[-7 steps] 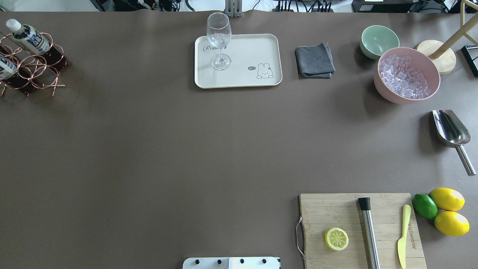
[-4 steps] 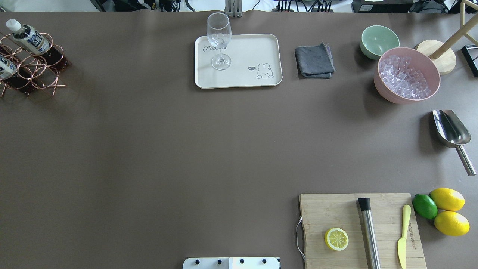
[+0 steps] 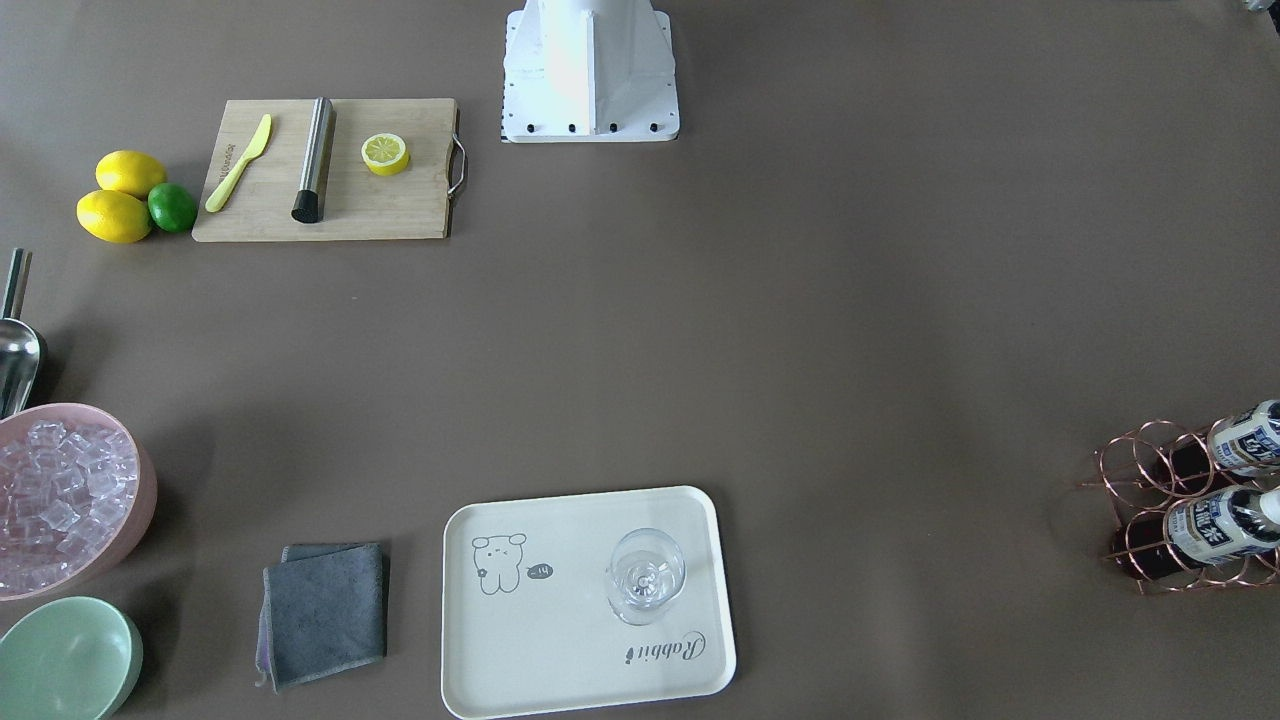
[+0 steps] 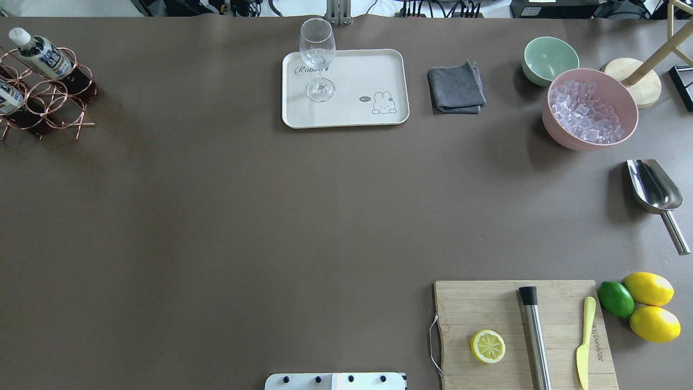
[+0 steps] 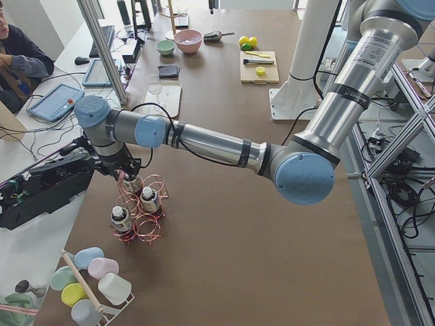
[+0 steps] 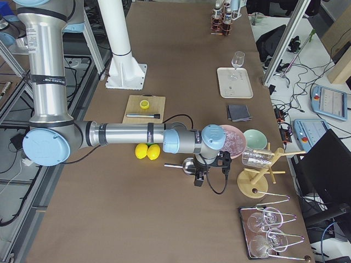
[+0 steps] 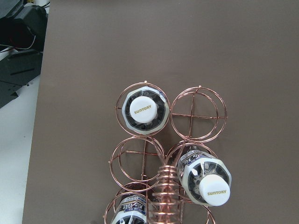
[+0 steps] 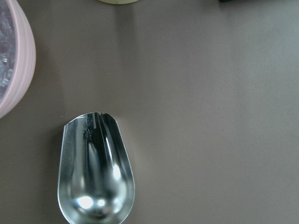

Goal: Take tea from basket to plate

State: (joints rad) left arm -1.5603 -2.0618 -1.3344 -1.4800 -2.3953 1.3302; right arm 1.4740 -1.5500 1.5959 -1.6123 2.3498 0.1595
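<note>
**A:** The left gripper (image 5: 127, 176) is out at the table's far-left corner. It hangs right above the copper wire basket (image 7: 198, 113).

**B:** Fingers spread or clamped?

**A:** I cannot tell. Only the side camera catches it, small and from an angle. Its own wrist view gives just rings and caps from above.

**B:** Where are the tea bottles (image 7: 143, 109)?

**A:** All three sit in the basket's rings, white caps pointing up. The wrist camera looks straight down on one cap. The other two lean lower in that frame.

**B:** And the plate (image 4: 357, 70)?

**A:** It is well apart from the basket, at the far edge of the table near the middle. A stemmed glass (image 4: 317, 54) stands upright on it by the "Rabbit" lettering.

**B:** Right side?

**A:** The right gripper (image 6: 211, 172) hovers beside the pink ice bowl (image 6: 233, 139). It seems to be over the metal scoop (image 8: 96, 177), though the side view is poor. Its fingers are wide open.
</note>
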